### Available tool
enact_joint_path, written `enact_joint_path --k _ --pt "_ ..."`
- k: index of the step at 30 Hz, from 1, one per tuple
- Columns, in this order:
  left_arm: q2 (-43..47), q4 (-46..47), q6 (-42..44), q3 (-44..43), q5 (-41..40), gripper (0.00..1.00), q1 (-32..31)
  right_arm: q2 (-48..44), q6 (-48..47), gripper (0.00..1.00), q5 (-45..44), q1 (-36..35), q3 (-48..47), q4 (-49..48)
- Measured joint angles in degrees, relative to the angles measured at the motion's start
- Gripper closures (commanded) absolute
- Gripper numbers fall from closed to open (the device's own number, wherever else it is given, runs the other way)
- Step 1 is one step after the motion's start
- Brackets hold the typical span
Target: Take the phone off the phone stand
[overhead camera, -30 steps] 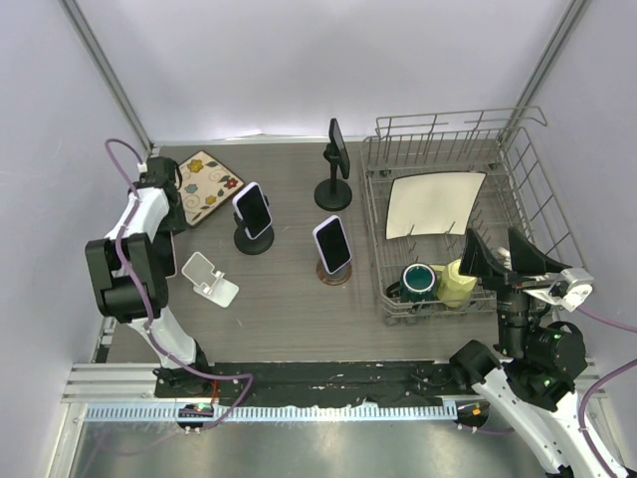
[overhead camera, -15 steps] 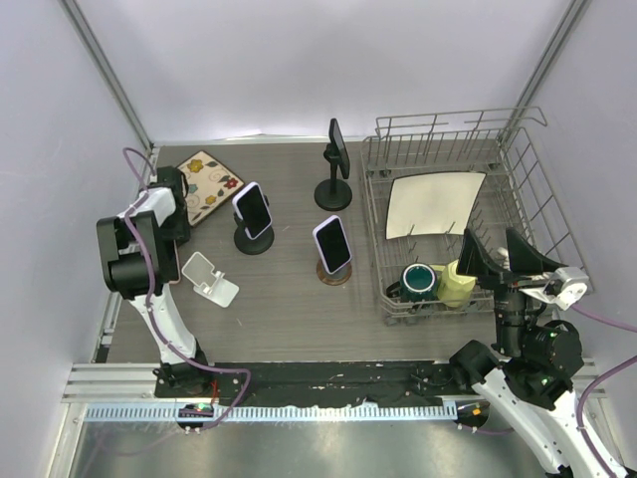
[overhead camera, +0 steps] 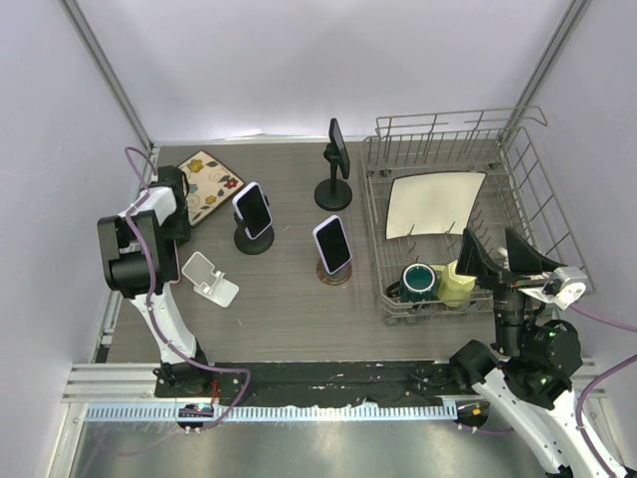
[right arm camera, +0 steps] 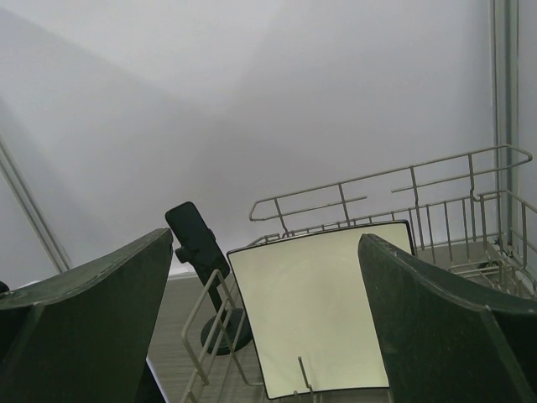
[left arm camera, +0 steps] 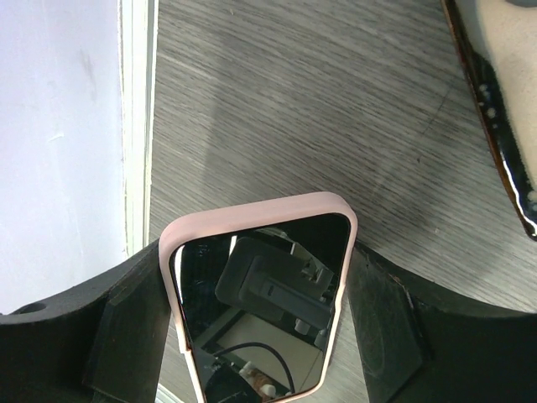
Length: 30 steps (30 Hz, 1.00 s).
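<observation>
A pink-cased phone (left arm camera: pixel 260 252) sits between the two fingers of my left gripper (left arm camera: pixel 256 281), screen toward the camera, low over the table's left edge. The fingers press both of its long edges. In the top view only a pink strip of this phone (overhead camera: pixel 178 261) shows beside my left gripper (overhead camera: pixel 171 234). A white phone stand (overhead camera: pixel 209 279) stands empty just to the right of it. My right gripper (overhead camera: pixel 503 257) is open and empty, raised at the front of the dish rack (overhead camera: pixel 518 149).
Two lilac-cased phones rest on a black stand (overhead camera: pixel 253 213) and a round wooden stand (overhead camera: pixel 332 246). A black phone sits on a tall black stand (overhead camera: pixel 338 151). A floral mat (overhead camera: pixel 207 184) lies at the back left. The rack holds a square plate (right arm camera: pixel 323 311), a green mug (overhead camera: pixel 419 282) and a yellow cup (overhead camera: pixel 456 284).
Between one second and half a second ago my left arm's elbow swung in toward the table and the wrist turned. Since then nothing has moved. The right arm is still.
</observation>
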State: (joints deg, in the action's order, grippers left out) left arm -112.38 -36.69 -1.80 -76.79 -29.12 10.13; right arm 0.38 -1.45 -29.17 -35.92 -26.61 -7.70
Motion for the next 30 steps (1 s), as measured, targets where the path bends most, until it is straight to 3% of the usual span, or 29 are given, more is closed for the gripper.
enact_joint_path --k 1,4,9,22,30 --pt "-0.13 -0.15 0.13 -0.17 0.00 0.18 0.00 0.00 -0.02 0.02 0.00 0.00 0.02 0.00" --pt "-0.35 -0.42 0.39 -0.61 0.04 0.08 0.00 0.00 -0.02 0.02 -0.02 0.00 0.02 0.00" --pt "-0.22 0.04 0.57 -0.66 -0.52 0.00 0.00 0.00 -0.02 0.02 0.00 0.00 0.02 0.00" --pt "2.75 0.02 -2.25 -0.59 1.77 0.00 0.02 0.00 -0.15 0.02 0.00 0.00 0.02 0.00" --pt "18.32 1.11 -7.43 0.72 5.99 0.00 0.02 0.00 -0.22 0.02 0.00 0.00 0.04 0.00"
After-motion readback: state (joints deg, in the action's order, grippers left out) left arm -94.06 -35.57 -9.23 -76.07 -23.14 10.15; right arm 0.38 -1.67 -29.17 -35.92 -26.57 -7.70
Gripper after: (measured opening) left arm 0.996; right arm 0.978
